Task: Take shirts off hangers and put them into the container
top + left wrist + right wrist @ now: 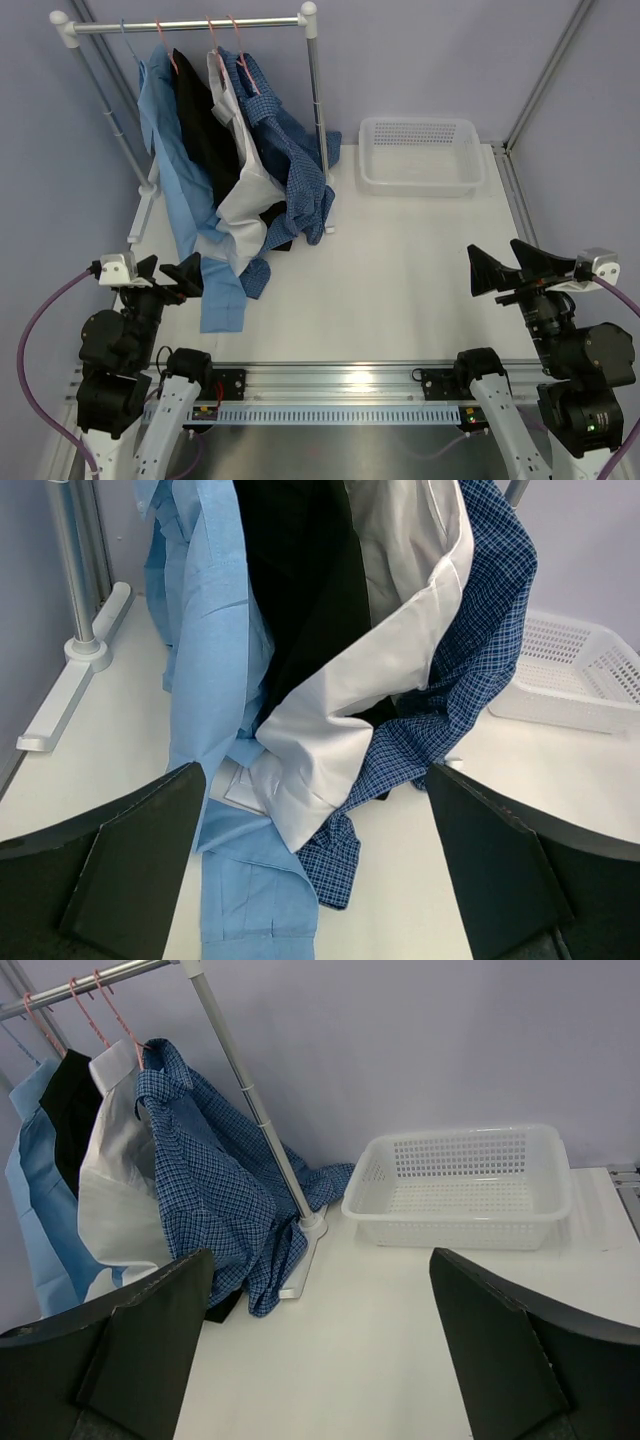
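Start-of-job state, as we read it.

All four shirts hang on the rack (pixel 190 26) at far left. Left to right they are the light blue shirt (pixel 172 150), black shirt (pixel 203 130), white shirt (pixel 250 190) and checked shirt (pixel 295 160). The hangers (pixel 213 38) are hooked over the rail. We make out three pink hooks plainly; one at the left end looks paler.

The tails pool on the tabletop (pixel 400 290) in one overlapping heap. The light blue hem runs nearest us and ends just beside the left tool (pixel 172 266). The checked shirt drapes round the rack's right pole, on the basket side.

The basket (pixel 366 150) sits at far right, close beside the rack, with nothing in it.

Left tool: jaws spread wide, nothing held, raised at near left, facing the heap.
Right tool (pixel 500 256): also fully spread and empty, at near right, looking toward the basket and checked shirt.

Our judgement is that none of the four is done. Each shirt has yet to come off its hanger, cross the tabletop and go into the basket. The checked shirt looks the easiest first pick, being outermost, though the pole may snag it. Because the tails overlap, pulling one shirt could drag its neighbours.
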